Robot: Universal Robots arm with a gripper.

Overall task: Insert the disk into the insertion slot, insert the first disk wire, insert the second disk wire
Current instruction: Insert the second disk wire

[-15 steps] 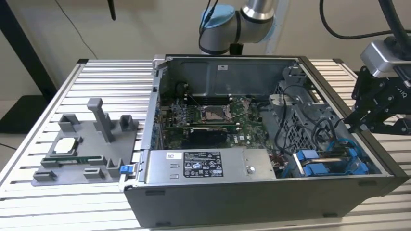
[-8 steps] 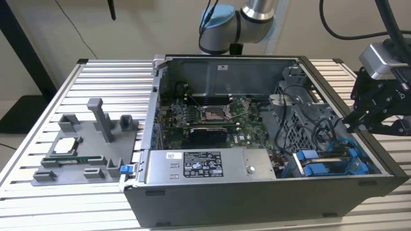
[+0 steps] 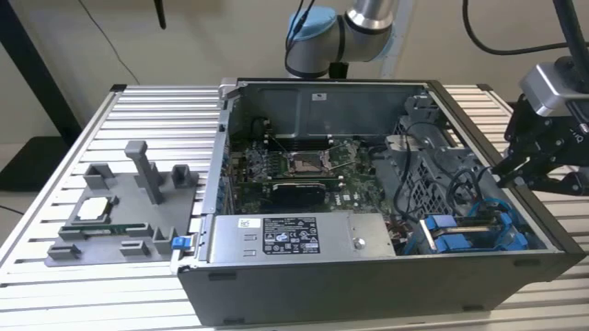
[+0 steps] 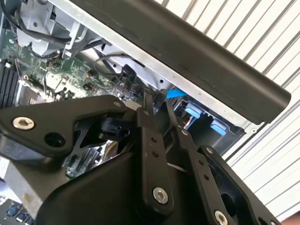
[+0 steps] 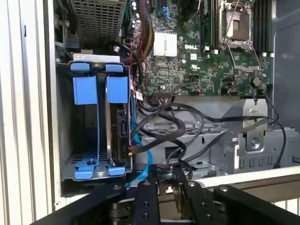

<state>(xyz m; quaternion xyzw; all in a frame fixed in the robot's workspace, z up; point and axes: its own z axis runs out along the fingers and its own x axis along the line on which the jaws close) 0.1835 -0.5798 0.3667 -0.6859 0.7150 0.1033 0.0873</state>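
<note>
Open and empty near a blue wire (image 4: 177, 93) in the second wrist view, the gripper (image 4: 157, 101) hangs at the exterior view's right; the first wrist view shows the disk (image 5: 118, 123) in the insertion slot (image 5: 64, 122).

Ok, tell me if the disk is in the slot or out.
In. The disk stands inside the cage slot, its blue frame level with the other blue carrier beside it.

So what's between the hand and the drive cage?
In the first wrist view, black cables and a blue cable lie between the hand and the drive cage.
</note>
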